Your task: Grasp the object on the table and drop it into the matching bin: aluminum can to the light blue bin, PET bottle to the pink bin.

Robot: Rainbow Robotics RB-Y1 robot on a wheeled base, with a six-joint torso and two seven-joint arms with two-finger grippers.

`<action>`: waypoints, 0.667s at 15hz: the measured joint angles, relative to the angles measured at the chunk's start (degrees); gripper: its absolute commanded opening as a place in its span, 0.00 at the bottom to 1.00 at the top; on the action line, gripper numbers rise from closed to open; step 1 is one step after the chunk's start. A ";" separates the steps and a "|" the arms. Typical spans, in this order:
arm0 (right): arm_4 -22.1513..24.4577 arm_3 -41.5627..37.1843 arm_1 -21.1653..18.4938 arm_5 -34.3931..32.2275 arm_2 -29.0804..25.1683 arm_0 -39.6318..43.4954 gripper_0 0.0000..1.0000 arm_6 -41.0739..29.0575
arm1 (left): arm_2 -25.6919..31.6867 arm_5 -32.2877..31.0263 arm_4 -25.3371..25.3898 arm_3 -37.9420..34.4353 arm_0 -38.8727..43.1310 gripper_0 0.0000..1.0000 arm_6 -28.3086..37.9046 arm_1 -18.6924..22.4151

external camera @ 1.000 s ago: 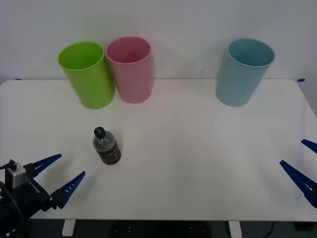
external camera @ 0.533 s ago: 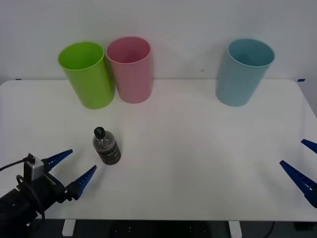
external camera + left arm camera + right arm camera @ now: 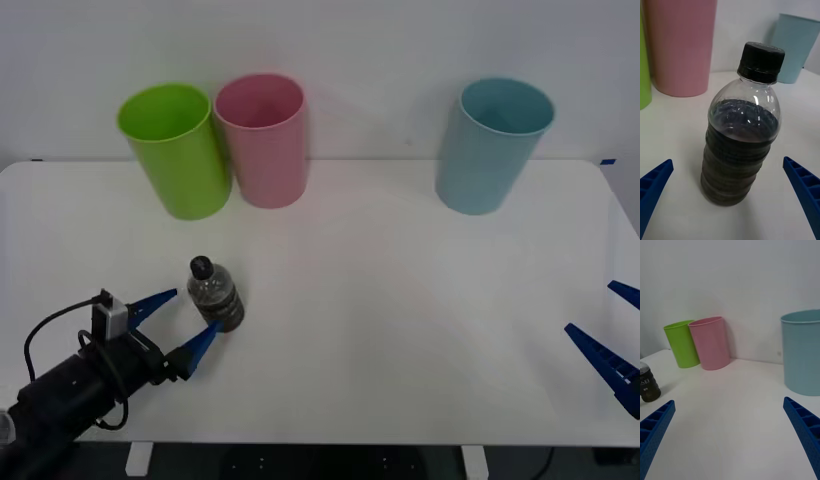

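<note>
Left end effector (image 3: 181,325) spread wide just beside upright PET bottle (image 3: 214,293).

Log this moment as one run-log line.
phase: approach | left gripper: open, at PET bottle | bottle: upright on table | right gripper: open, parked

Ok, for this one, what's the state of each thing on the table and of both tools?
PET bottle: upright, capped, dark liquid in lower part, not gripped.
Pink bin: upright, beside the lime green bin.
Light blue bin: upright, standing apart.
Left tool: open, fingers either side of the bottle.
Right tool: open, parked at the table edge.
</note>
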 measured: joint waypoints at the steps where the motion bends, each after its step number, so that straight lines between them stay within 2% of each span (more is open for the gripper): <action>1: 0.00 0.00 0.00 0.00 0.00 0.00 1.00 0.00 | -0.26 0.22 -0.23 0.83 -0.83 1.00 -0.11 -0.06; 10: 0.00 0.00 0.00 0.00 0.00 0.00 1.00 0.00 | -1.11 3.19 -5.20 2.38 -3.84 1.00 -0.11 -4.54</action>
